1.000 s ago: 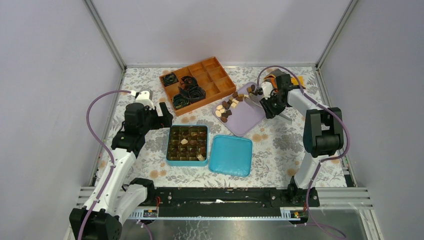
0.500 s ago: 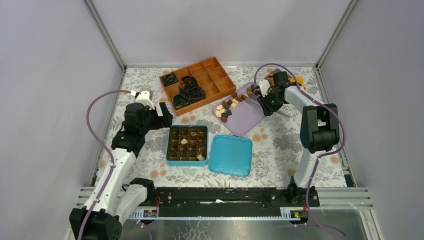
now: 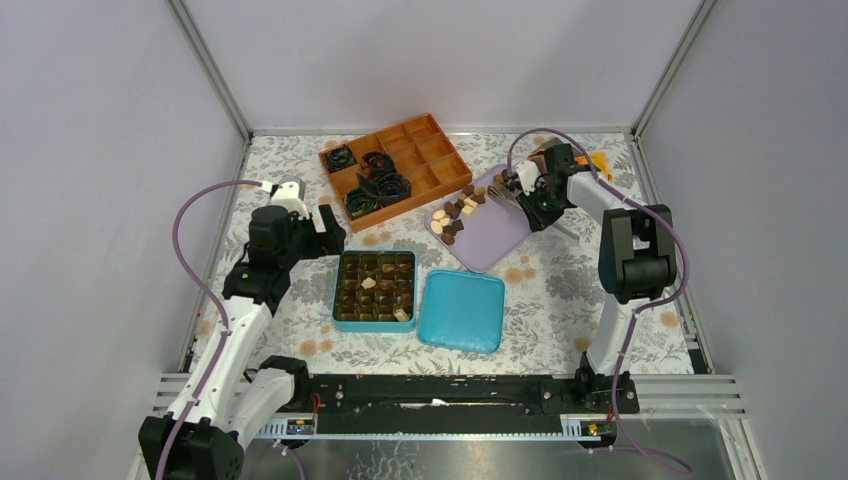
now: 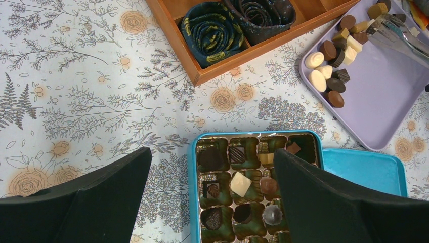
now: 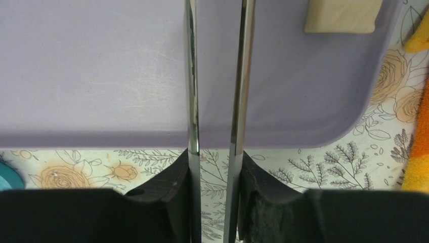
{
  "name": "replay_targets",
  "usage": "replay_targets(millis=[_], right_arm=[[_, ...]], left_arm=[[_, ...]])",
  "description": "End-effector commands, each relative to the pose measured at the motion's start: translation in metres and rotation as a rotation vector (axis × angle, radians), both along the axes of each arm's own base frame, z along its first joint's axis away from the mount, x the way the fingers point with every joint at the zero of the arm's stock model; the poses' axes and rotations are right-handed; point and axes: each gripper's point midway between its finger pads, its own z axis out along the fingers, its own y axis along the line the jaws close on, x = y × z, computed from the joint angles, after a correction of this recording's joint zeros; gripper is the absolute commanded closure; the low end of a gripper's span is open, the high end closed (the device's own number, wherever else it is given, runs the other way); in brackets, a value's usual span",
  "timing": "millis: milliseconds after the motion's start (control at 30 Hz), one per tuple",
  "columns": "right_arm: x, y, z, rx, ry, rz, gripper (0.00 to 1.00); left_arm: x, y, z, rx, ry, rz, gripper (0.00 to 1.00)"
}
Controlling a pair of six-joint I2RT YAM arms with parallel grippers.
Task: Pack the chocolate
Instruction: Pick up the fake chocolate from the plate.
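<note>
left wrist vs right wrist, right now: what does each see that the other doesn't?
Only left wrist: the blue box with filled cells, its blue lid, the wooden tray holding dark rolled ties, and the open left gripper.
Only right wrist: the right gripper shut on the tongs, and an orange object at the frame edge.
Both: the lavender tray, chocolate on it (a single cream piece in right wrist), the tongs, and the floral tablecloth.
</note>
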Motion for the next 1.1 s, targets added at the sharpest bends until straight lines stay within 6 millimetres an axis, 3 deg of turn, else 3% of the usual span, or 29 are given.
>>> replay_targets(millis=[0, 333, 667, 833, 1067], right_arm=[[0.000, 0.002, 0.028, -0.004, -0.074, 0.008, 0.80], [-0.026, 0.002, 0.050, 0.047, -0.131, -0.004, 0.98], [-0.073, 0.023, 0.079, 0.206, -0.211, 0.092, 1.00], [-0.098, 0.043, 0.099, 0.321, -0.251, 0.178, 1.00], [-0.114, 0.051, 0.106, 0.376, -0.274, 0.223, 1.00]], left_arm=[[0.007, 0.000, 0.012, -0.009, -0.057, 0.000, 0.01], [0.007, -0.003, 0.012, -0.019, -0.059, -0.013, 0.01], [0.008, -0.004, -0.004, -0.020, -0.006, -0.011, 0.06], [0.011, 0.003, -0.027, 0.000, 0.080, 0.039, 0.19], [0.011, 0.002, -0.072, 0.011, 0.276, 0.048, 0.49]])
